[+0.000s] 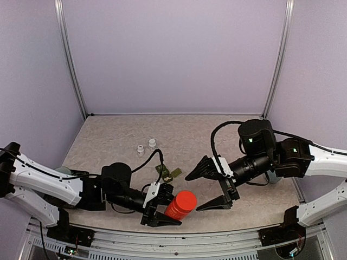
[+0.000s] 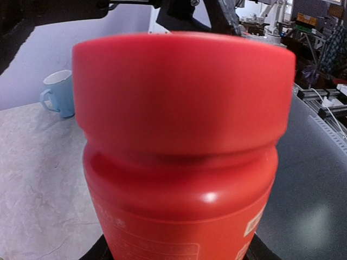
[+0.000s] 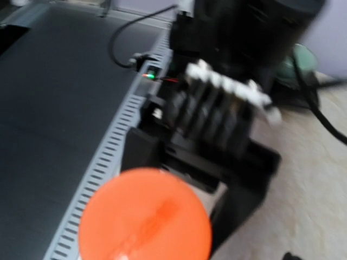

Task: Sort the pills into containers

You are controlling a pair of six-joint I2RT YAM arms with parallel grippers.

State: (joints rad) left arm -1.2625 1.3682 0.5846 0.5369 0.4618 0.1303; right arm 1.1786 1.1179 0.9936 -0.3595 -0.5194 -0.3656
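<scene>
Left claw (image 1: pixel 169 205) is pinching the red bottle (image 1: pixel 184 202) round its body, at the near edge of the table (image 1: pixel 227 135), about centre. The bottle fills the left wrist view. Its cap (image 2: pixel 181 92) is on and faces the right arm.

Right claw (image 1: pixel 203 188) is spread wide, just right of the bottle and not touching it. The right wrist view is blurred, with the cap low and left of centre. I read that as not lined up.

Containers (image 1: pixel 168 173) lie on the table just beyond the bottle, between the two arms. They are too small from above for me to tell if the lids are up. I see no loose pills and take it they are in the bottle.

Step in hand, my read: get the cap off. Notes to self:
- Centre the right claw on the cap's axis before closing.
- Bite the cap's rim only, not the shoulder under it.
- Left grip must hold firm, since smooth plastic may spin.
- Use short twists and regrip between them.
- Tip the mouth upward once the cap loosens, or pills will spill.
- Mind the containers, which are close enough to knock.

The mug (image 2: pixel 58 93) stands well apart, on the right. Two white vials (image 1: pixel 141 150) sit farther back. I'll leave both alone.
</scene>
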